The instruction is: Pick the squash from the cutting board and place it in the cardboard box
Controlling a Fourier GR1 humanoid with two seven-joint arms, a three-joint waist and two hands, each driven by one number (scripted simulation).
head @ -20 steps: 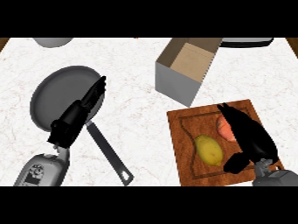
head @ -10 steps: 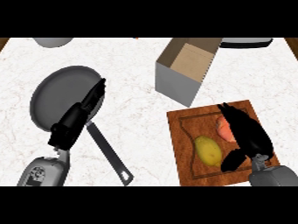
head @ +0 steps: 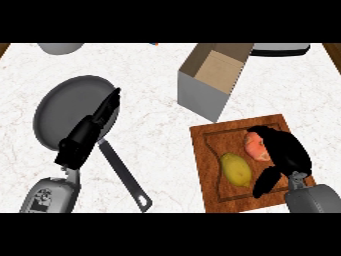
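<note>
The squash (head: 236, 169), yellow and oval, lies on the cutting board (head: 210, 150), long axis running up and down the view, just left of my right hand (head: 284, 150). That hand is nearer, with fingers relaxed and holding nothing. My left hand (head: 88, 132) rests open over the pan (head: 58, 107). The cardboard box (head: 210, 77) stands beyond the board. I see no readable writing.

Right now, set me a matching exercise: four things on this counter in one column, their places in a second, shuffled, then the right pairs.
Things:
1. squash
2. cardboard box
3. frying pan
4. right hand

Places:
A. left part of the counter, partly under the left hand
B. over the cutting board, above a pinkish item
C. lying on the cutting board, left of the right hand
D. behind the cutting board, open

Pairs: 1-C, 2-D, 3-A, 4-B
</note>
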